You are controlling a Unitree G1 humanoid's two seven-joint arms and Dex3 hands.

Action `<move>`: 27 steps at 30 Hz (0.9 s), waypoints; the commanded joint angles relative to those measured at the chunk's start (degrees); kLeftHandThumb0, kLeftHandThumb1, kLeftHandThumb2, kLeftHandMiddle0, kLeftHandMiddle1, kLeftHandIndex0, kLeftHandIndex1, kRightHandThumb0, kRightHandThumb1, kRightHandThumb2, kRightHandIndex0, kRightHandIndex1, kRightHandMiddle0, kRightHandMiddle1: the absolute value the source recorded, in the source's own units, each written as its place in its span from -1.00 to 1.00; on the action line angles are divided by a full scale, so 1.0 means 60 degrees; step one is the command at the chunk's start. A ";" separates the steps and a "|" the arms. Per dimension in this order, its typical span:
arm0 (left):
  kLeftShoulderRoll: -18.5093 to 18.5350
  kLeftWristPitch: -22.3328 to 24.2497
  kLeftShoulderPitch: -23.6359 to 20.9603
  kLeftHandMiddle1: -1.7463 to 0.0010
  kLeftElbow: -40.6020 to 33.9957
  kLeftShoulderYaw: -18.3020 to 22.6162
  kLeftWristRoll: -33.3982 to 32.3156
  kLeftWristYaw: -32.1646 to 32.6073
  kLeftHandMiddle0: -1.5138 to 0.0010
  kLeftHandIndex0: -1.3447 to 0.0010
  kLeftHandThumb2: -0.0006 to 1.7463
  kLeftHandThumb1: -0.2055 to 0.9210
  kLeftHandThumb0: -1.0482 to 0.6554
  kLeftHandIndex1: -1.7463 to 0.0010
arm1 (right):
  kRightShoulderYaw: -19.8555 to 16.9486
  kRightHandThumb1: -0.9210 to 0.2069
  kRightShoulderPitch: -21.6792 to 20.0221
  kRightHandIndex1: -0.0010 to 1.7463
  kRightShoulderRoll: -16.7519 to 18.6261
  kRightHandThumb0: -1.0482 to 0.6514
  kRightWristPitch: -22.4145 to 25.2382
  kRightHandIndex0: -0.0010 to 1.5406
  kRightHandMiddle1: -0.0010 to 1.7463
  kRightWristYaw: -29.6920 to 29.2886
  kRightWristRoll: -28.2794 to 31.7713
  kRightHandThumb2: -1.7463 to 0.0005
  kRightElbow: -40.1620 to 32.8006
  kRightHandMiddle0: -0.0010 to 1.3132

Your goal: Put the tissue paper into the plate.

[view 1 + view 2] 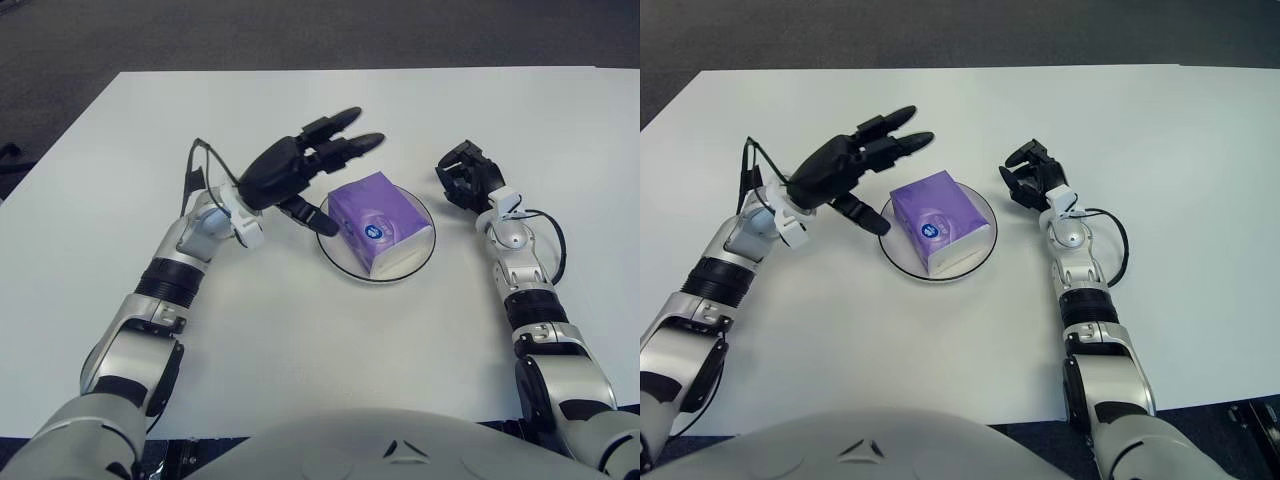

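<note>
Left to right: your left hand [300, 165] hovers just left of the plate [340, 255], fingers spread wide and holding nothing. The purple tissue paper [378, 222] pack, white along its near edge, lies in the clear plate. Your right hand [468, 177] shows to the right, fingers curled, empty. All sit on a white table [300, 330]; dark floor [200, 35] lies beyond.

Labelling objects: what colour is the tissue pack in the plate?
Purple tissue pack with a white side, clearest in the left eye view.
</note>
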 commanded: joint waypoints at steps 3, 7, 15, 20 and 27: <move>-0.0118 -0.0359 0.0059 0.97 0.0811 0.0430 0.0042 0.0704 0.54 0.45 -0.52 1.00 -0.67 0.96 | 0.0170 -0.76 0.1250 0.89 0.0490 -0.21 0.0644 -0.12 0.90 0.0035 -0.0016 0.28 0.0517 -0.45; -0.0080 -0.0107 0.0244 0.97 0.0859 0.0625 -0.0305 0.0729 0.49 0.44 -0.52 1.00 -0.68 0.96 | 0.0161 -0.75 0.1303 0.90 0.0499 -0.21 0.0728 -0.12 0.91 0.0045 0.0011 0.27 0.0380 -0.46; -0.0724 0.1375 0.1157 0.97 0.0398 0.1005 -0.1945 0.0443 0.35 0.31 -0.50 1.00 -0.62 0.93 | 0.0142 -0.75 0.1374 0.91 0.0541 -0.21 0.0907 -0.13 0.92 0.0017 0.0024 0.26 0.0162 -0.46; -0.0984 0.2027 0.1558 0.95 0.0589 0.1250 -0.3478 -0.0191 0.23 0.16 -0.57 1.00 -0.51 0.89 | 0.0144 -0.74 0.1401 0.92 0.0550 -0.21 0.0988 -0.13 0.92 0.0004 0.0034 0.25 0.0060 -0.46; -0.1244 0.2524 0.1754 0.93 0.0778 0.1677 -0.4362 -0.0633 -0.02 0.06 -0.60 1.00 -0.39 0.88 | 0.0163 -0.74 0.1404 0.94 0.0554 -0.21 0.1085 -0.14 0.93 -0.0024 0.0023 0.24 -0.0023 -0.48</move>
